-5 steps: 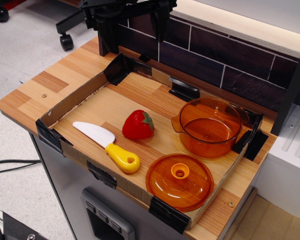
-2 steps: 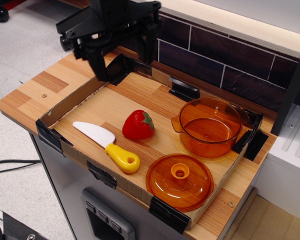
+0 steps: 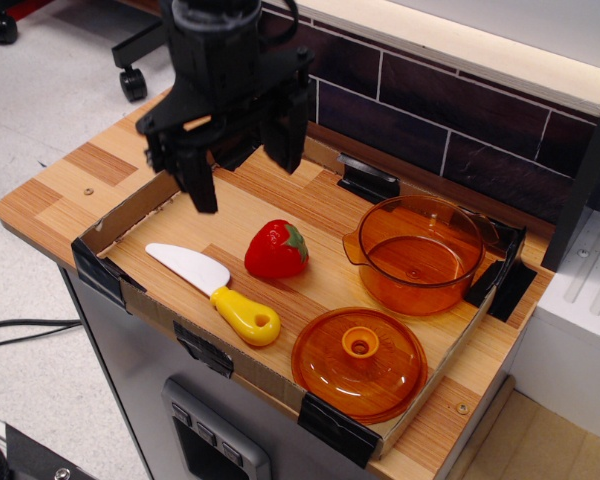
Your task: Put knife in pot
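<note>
Worktop point(image 3: 70, 185): wood-grain laminate, smooth, matt. Tray wall point(image 3: 130, 205): brown cardboard, dull, bound with glossy black tape point(image 3: 100, 272). Knife point(image 3: 215, 283): plastic, white blade matt, yellow handle glossy. Strawberry point(image 3: 276, 249): shiny red plastic. Pot point(image 3: 417, 252): translucent orange plastic, glossy. Lid point(image 3: 358, 362): the same orange plastic. Pincer point(image 3: 242, 155): black, matt, hard-looking. Backsplash point(image 3: 450, 115): dark tile pattern, smooth.

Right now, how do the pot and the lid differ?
The pot is deep, open-topped, with side handles; the lid is flat and domed with a center knob. The pot sits at the tray's far right, the lid at the near edge. Both are translucent orange, round and empty-handed by the gripper.
</note>
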`<move>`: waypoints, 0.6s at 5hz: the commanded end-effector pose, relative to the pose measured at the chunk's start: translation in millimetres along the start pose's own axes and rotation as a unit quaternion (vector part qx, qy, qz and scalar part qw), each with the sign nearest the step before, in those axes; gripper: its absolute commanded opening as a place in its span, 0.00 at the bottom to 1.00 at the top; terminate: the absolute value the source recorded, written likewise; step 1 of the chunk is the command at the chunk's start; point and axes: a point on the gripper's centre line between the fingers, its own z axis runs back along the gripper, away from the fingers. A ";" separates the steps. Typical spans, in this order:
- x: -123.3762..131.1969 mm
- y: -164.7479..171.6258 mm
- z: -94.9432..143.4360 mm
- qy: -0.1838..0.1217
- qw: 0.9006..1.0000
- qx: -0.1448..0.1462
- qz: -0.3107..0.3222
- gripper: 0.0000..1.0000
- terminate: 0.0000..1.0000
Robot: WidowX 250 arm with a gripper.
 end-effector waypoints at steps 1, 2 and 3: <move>-12.6 7.6 -14.2 -0.025 0.999 -0.027 0.033 1.00 0.00; -16.3 11.6 -25.9 -0.031 0.999 -0.025 0.031 1.00 0.00; -15.8 12.6 -32.9 -0.036 0.999 -0.022 0.030 1.00 0.00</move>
